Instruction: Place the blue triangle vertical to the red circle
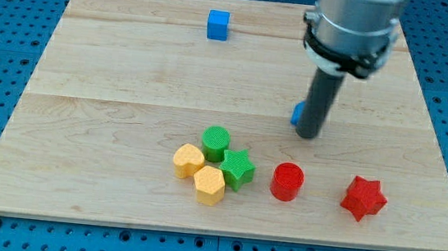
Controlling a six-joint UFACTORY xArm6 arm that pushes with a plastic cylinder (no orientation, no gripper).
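Note:
The red circle (288,182) lies on the wooden board near the view's bottom, right of centre. A small blue piece, the blue triangle (297,114), shows just left of the dark rod and is mostly hidden behind it. My tip (308,136) touches the board right beside that blue piece, above the red circle and slightly to its right.
A blue cube (217,24) sits near the view's top. A green circle (216,143), green star (238,169), yellow heart (188,161) and yellow hexagon (209,184) cluster left of the red circle. A red star (364,197) lies at the right. The board (85,112) is ringed by blue pegboard.

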